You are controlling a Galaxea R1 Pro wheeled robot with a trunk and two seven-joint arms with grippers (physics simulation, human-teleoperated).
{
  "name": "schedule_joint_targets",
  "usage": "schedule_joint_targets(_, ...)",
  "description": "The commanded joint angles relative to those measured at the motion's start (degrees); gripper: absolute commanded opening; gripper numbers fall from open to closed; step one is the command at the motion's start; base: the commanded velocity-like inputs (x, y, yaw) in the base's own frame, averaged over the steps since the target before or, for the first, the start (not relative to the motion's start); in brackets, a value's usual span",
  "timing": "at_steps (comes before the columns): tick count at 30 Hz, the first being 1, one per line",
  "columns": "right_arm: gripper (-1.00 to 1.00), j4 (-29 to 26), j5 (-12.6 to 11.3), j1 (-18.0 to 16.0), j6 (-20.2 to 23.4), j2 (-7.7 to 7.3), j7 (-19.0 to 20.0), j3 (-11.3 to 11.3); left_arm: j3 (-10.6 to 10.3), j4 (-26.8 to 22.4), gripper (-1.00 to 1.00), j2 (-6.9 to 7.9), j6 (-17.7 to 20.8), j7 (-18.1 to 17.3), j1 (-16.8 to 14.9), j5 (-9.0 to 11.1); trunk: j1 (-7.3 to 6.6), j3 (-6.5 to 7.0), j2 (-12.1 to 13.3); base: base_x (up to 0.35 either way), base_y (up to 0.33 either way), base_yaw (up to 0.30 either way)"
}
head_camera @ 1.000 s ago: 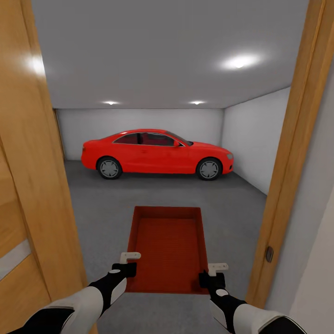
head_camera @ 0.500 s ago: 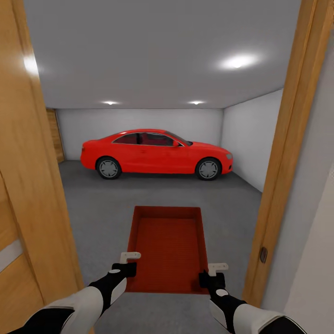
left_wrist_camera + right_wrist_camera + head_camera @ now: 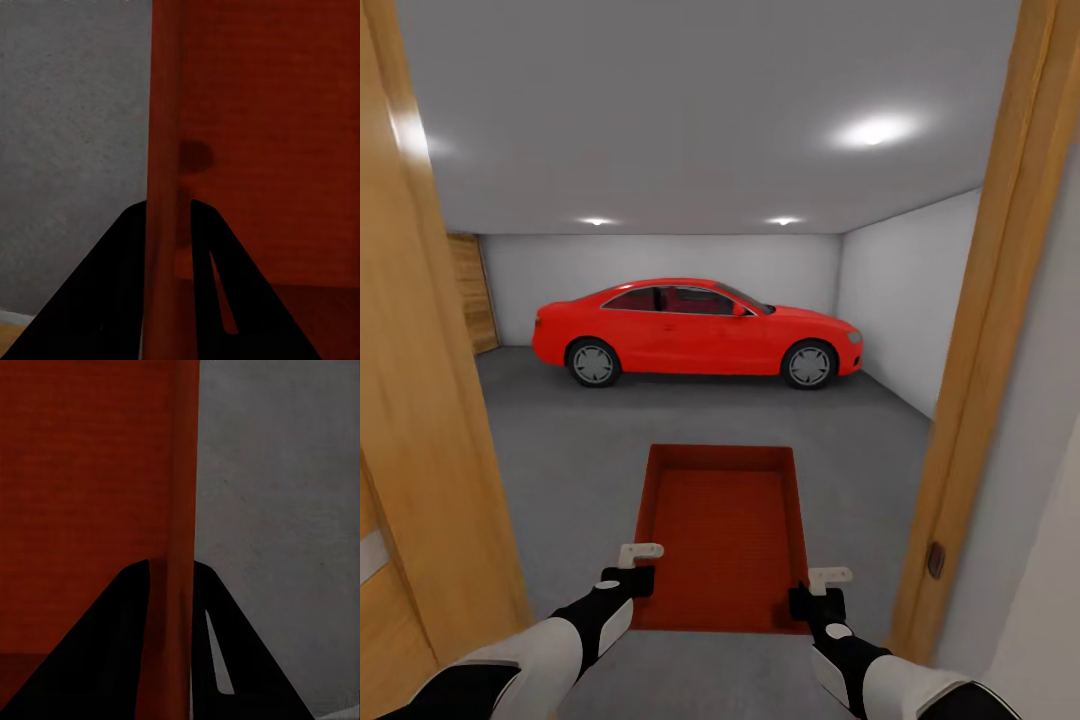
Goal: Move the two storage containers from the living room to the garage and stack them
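Left claw (image 3: pixel 632 580) and right claw (image 3: pixel 818 603) each clamped astride container (image 3: pixel 722 535) side walls.

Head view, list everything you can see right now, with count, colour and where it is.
storage container: one, orange-red, held out ahead between both arms, above the floor
car: one, red, parked side-on by the far wall
floor: dark grey, across the garage
door frame: wooden, either side
plank doors: wooden, far left
ceiling lights: three, white
left end effector: black, clamped on the container's left wall
right end effector: black, clamped on its right wall
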Motion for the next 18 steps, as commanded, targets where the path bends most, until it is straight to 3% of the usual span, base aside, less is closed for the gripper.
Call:
schedule_joint_targets(1,-1.0,-0.13,0.76,-0.08,-0.68,0.04,0.05,-2.33,3.24,0.16,-1.0,3.74,-0.18,1.23,-0.03,-0.05,0.04,-0.01,-0.03,0.295,0.0,0.0)
schedule_joint_targets(18,-1.0,-0.13,0.74,-0.05,-0.68,0.04,0.05,-2.33,3.25,0.16,-1.0,3.76,-0.18,1.15,-0.03,-0.05,0.04,-0.01,-0.03,0.32,0.0,0.0)
